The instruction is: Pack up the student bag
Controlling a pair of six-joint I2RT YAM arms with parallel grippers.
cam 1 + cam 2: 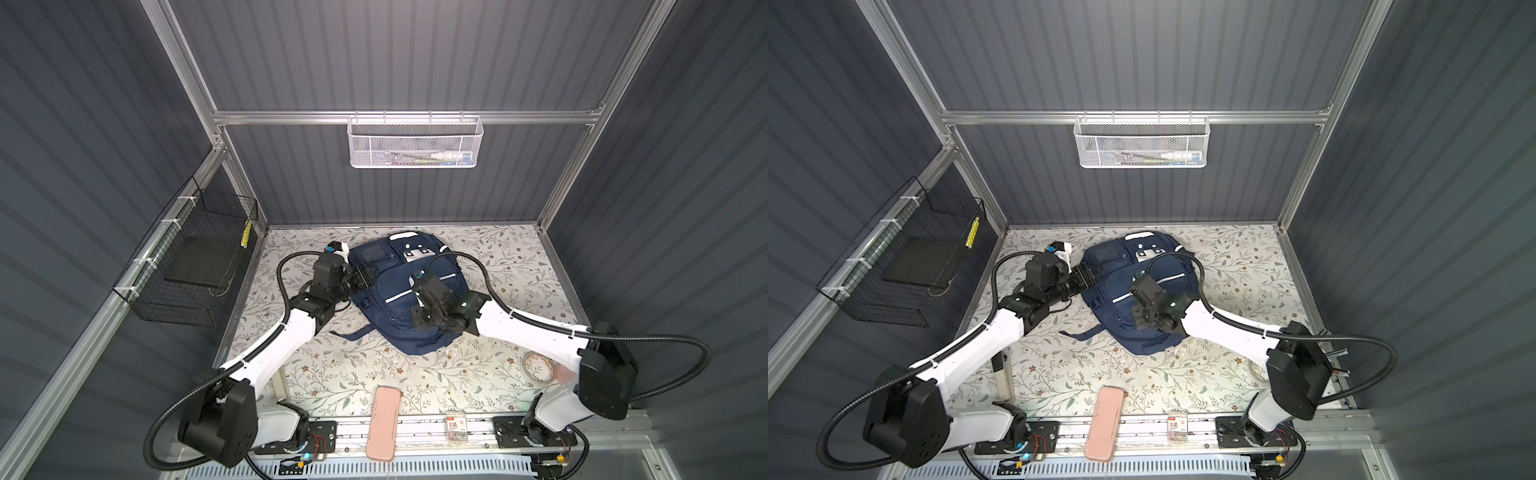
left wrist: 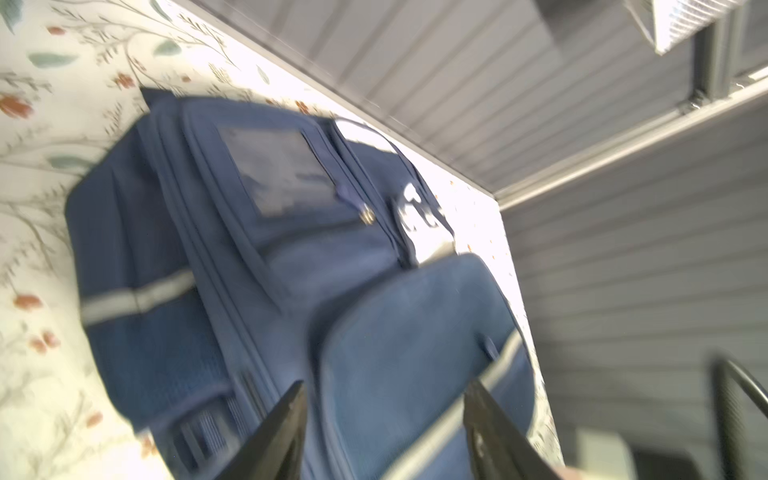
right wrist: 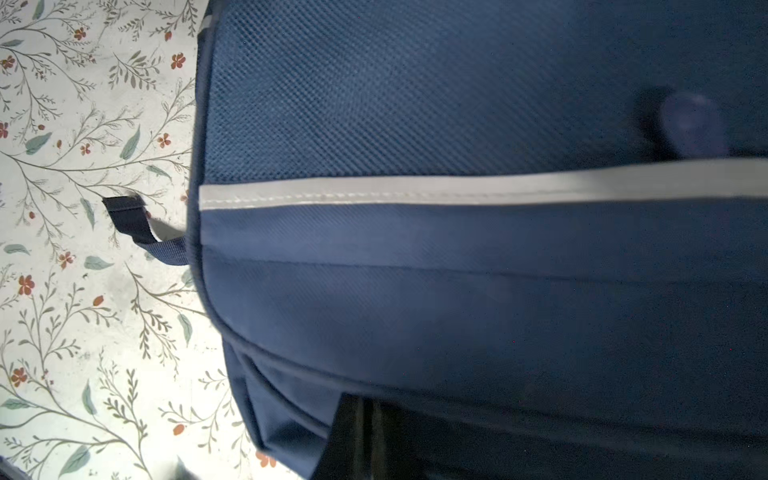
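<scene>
Student bag [image 1: 395,291] lies flat on the floral surface [image 1: 332,374], back-middle, front side up. Pockets look zipped, so I judge the step = get one open before anything goes in.

My left pincer [image 2: 386,386] is at the bag's left flank, jaws apart, nothing gripped, front pocket panel just ahead; view is blurred. My right pincer [image 3: 361,432] sits low over the bag's lower front, fingers pressed together. Can't tell if they nip fabric or a tab.

To do it well:
- Use the right pincer as an anchor so the bag doesn't slide.
- Take the left one to the brass zip pull [image 2: 366,215] and close on the tab, not the cloth.
- Drag along the zip line, not upward. Soft fabric prob. bunches otherwise.

Around:
- Pink pencil case [image 1: 383,424] at the front edge.
- Small packet [image 1: 456,428] beside it.
- Tape roll [image 1: 539,366] near my right arm, partly hidden.
- White mesh basket [image 1: 415,141] on the back wall w/ small items inside.
- Black wire basket [image 1: 191,266] on the left wall.

In the way:
- My right arm's cable [image 1: 457,257] loops over the bag top.
- A loose strap [image 1: 349,334] sticks out front-left.
- Both arms crowd the bag, so little room to lift a flap.
</scene>
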